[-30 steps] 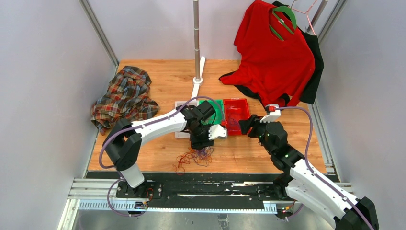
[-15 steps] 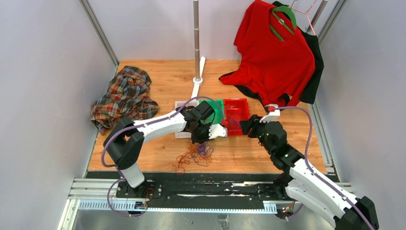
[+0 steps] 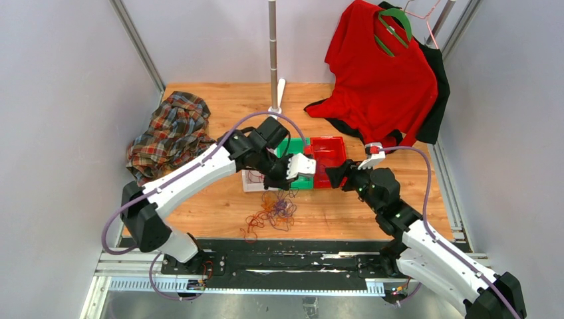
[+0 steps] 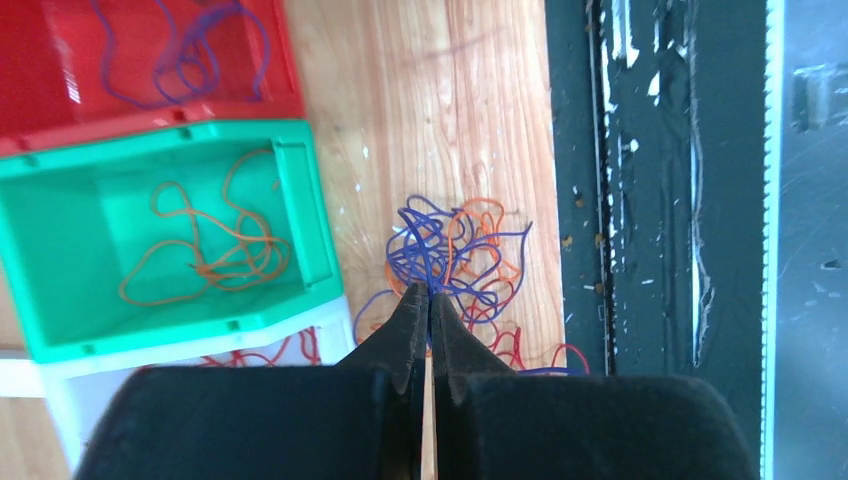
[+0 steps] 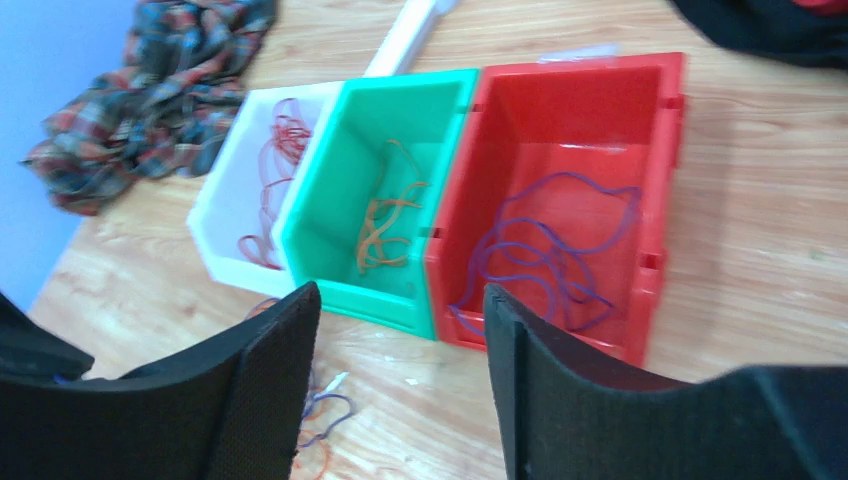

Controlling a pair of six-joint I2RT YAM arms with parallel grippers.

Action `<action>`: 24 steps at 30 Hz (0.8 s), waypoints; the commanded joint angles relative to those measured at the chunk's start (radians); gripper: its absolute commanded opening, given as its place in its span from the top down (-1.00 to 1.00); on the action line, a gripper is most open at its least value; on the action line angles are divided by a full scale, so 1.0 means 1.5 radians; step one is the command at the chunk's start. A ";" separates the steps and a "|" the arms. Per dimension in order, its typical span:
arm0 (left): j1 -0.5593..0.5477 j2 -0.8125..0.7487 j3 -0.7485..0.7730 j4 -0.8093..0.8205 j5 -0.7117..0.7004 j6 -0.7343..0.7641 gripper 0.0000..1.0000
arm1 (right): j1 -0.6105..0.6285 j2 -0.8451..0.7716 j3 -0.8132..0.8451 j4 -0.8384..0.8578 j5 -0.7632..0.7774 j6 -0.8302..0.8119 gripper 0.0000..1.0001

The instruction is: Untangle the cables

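While the left gripper [image 4: 428, 296] was clenched on one purple-blue strand, the cables [image 4: 450, 255] lay tangled on the table [image 3: 226, 113] at its 6 o'clock in the top view. The red bin [image 3: 328, 139] was at 2 o'clock, nearer the right gripper [image 5: 400, 296], which gaped empty.

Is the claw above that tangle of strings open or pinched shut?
Shut. On the left gripper the fingers meet with no gap, and a purple-blue cable runs straight into their tips.
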 commanded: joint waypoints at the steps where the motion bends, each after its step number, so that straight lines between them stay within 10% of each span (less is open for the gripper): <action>1: 0.007 -0.040 0.090 -0.089 0.047 0.003 0.99 | 0.014 0.002 0.031 0.091 -0.132 -0.016 -0.32; 24: 0.013 -0.094 0.339 -0.106 0.053 -0.024 0.99 | 0.132 0.071 0.144 0.228 -0.236 -0.024 -0.44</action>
